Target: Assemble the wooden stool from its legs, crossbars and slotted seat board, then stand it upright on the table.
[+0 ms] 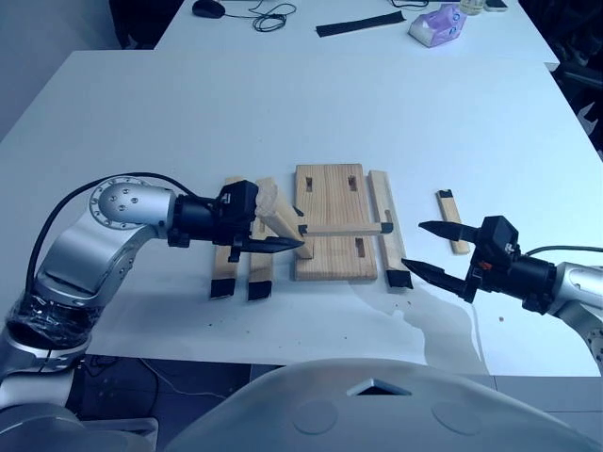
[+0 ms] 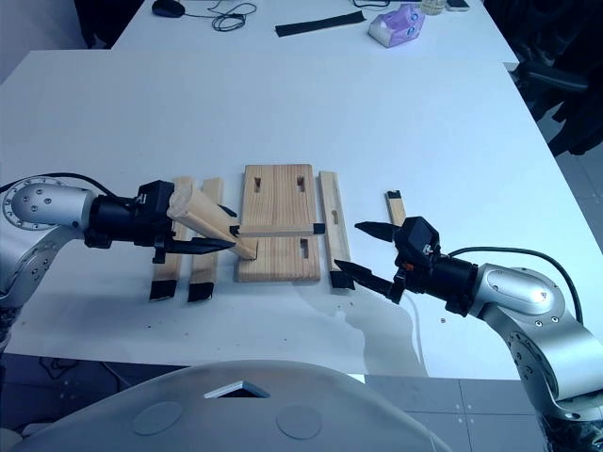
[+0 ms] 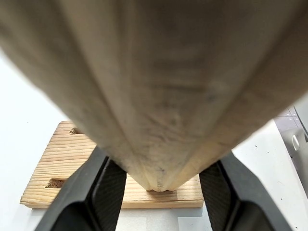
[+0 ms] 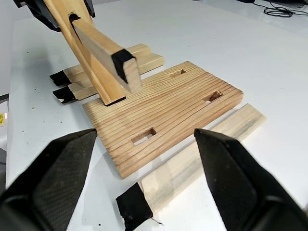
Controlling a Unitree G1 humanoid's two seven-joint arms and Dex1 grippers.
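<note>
While the left tool (image 1: 283,243) clamps a tilted leg (image 1: 276,209), its crossbar (image 1: 344,229) spanning the seat board (image 1: 325,259), the right tool (image 1: 415,245) gapes wide beside another leg (image 1: 394,256), near the desk's (image 1: 141,122) front edge. Two spare legs (image 1: 224,268) lie just left.

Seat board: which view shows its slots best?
The right wrist view: the seat board lies close, with three slots plain. The eye views show the whole board from above but smaller, with the held leg over its left edge. In the left wrist view the leg hides most of the board.
</note>
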